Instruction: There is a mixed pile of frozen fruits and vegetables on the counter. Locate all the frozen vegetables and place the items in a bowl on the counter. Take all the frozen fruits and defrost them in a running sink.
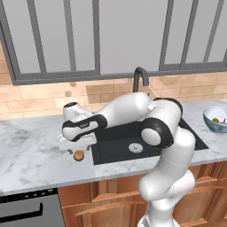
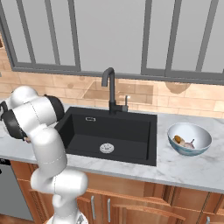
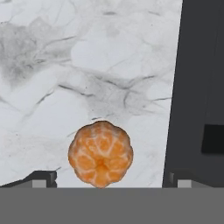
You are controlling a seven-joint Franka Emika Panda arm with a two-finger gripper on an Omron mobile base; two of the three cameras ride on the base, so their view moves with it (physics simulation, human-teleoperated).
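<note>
Step in hand looks like the fruit half: the bowl (image 2: 189,138) at the right of the table (image 1: 31,155) already holds 2 small items, prob. the veg, so what's left is getting fruit into the sink (image 2: 109,133). The gripper (image 1: 78,147) hangs low over the orange ball (image 3: 100,153), which sits on the marble just beside the sink's left rim. In the hand view the jaws stand open, 1 tip each side of the ball w/ clear gap, nothing held. Dark olive ball: can't spot it. Next move, as I judge it: drop straight down, close on the ball at its widest, lift, carry right over the rim & release in the basin. Faucet (image 2: 109,87) shows no water running, so that's likely still to do.
</note>
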